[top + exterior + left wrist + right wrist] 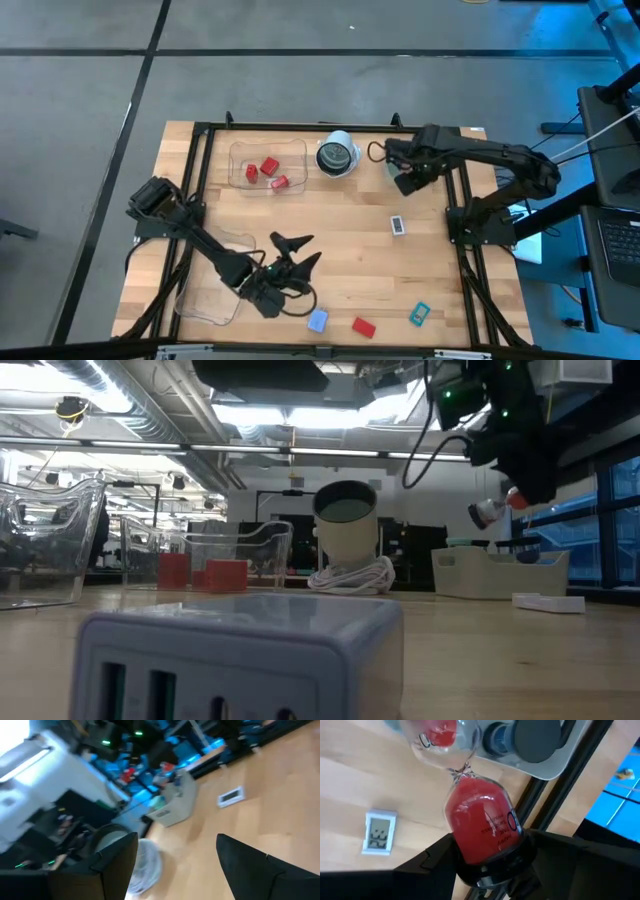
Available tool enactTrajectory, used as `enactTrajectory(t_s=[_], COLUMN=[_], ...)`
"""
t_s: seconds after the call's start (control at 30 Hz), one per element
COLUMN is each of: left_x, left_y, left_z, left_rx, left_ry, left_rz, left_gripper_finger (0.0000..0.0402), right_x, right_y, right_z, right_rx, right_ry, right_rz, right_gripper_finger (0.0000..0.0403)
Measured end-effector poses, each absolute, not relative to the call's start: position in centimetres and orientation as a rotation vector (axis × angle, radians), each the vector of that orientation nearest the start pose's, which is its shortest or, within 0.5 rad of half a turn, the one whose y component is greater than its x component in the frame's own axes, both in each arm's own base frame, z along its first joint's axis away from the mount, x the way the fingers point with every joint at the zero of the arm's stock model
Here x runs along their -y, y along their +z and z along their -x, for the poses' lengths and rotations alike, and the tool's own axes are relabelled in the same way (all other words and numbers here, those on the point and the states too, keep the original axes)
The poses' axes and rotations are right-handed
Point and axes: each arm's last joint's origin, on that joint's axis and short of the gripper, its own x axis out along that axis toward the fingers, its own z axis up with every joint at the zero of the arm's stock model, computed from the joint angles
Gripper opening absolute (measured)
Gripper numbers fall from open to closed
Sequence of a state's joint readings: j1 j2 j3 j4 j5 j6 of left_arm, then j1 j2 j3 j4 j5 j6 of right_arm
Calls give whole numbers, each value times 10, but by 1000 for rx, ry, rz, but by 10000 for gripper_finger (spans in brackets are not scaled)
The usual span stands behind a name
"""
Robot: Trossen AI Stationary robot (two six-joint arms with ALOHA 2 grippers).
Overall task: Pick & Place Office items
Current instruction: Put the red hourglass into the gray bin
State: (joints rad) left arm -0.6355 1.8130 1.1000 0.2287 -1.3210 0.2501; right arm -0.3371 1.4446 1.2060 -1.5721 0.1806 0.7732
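R gripper point(487, 865) is up off the table near the far right corner, fingers clamped round the black base of a red sand timer point(477, 827). L gripper point(290, 262) is held well up near the front edge, fingers spread wide w/ nothing between them, just beside the near clear tray point(205, 300). Three red blocks point(273, 174) lie in the far clear tray point(250, 155). White mini clock point(398, 225) lies mid-right; pale-blue piece point(317, 320), red block point(364, 326) & teal piece point(419, 314) lie along the front edge.
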Motion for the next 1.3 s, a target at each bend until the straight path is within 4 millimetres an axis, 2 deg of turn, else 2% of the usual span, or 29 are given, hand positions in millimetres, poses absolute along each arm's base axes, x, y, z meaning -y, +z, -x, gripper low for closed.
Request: enactTrajectory(t_s=[0.23, 0.57, 0.83, 1.3], left_x=[201, 200, 200, 200], left_y=[212, 213, 213, 213], left_z=[-312, -311, -311, -311], left_rx=[-345, -341, -345, -344], left_ry=[785, 833, 834, 834], left_rz=[-669, -674, -684, -681], left_gripper_finger=[267, 267, 267, 267], right_x=[95, 111, 118, 117], right_y=[259, 230, 224, 219], right_z=[-207, -220, -221, -224], right_rx=[-1660, -1819, -1840, -1872], right_ry=[-1094, -1092, -1136, -1118], right_rz=[-709, -632, -578, -529], right_gripper_finger=[209, 209, 209, 212])
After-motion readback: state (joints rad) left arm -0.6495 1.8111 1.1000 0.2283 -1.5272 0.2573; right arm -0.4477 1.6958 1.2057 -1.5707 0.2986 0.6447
